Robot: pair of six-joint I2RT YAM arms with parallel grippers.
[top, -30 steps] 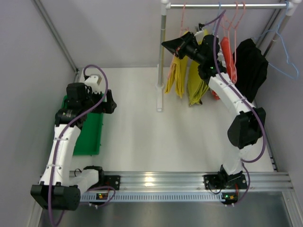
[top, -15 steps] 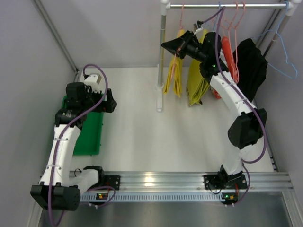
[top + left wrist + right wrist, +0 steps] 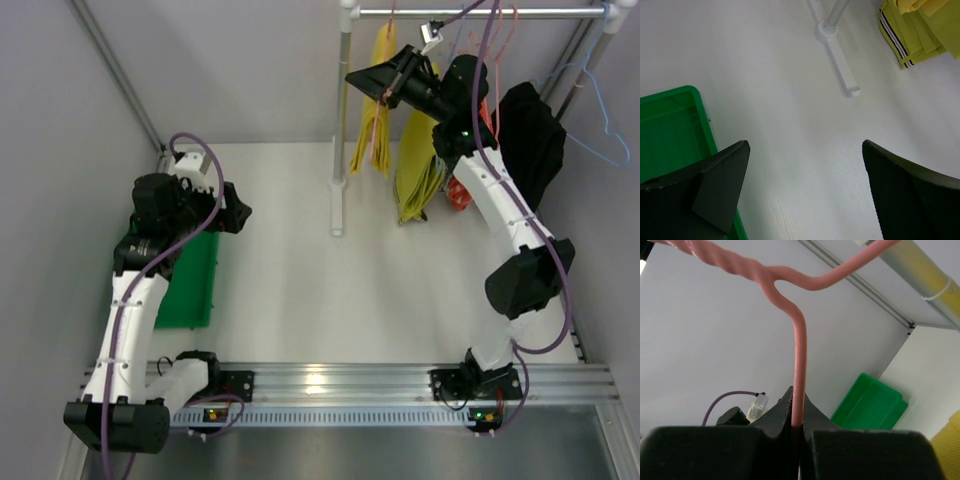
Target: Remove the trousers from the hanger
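The bright yellow trousers (image 3: pixel 372 140) hang folded on a pink hanger (image 3: pixel 380 100) just right of the rack's white post. My right gripper (image 3: pixel 378 82) is raised near the rail (image 3: pixel 520 12) and shut on that hanger. In the right wrist view the pink wire (image 3: pixel 799 350) is pinched between the right gripper's (image 3: pixel 796 412) jaws, and its hook runs up toward the rail (image 3: pixel 920 270). The olive-yellow trousers (image 3: pixel 420 175) hang beside it, behind the right arm. My left gripper (image 3: pixel 238 215) is open and empty over the table; yellow trouser ends (image 3: pixel 902 40) show in the left wrist view.
A green bin (image 3: pixel 190 290) lies at the left under the left arm, seen too in the left wrist view (image 3: pixel 670 130). The rack's post and foot (image 3: pixel 338 190) stand mid-table. A black cloth (image 3: pixel 528 140), a red-orange garment (image 3: pixel 458 195) and a blue hanger (image 3: pixel 600 130) hang at the right.
My right gripper has risen toward the rail with the pink hanger, lifting the bright yellow trousers. The left arm has shifted slightly forward.
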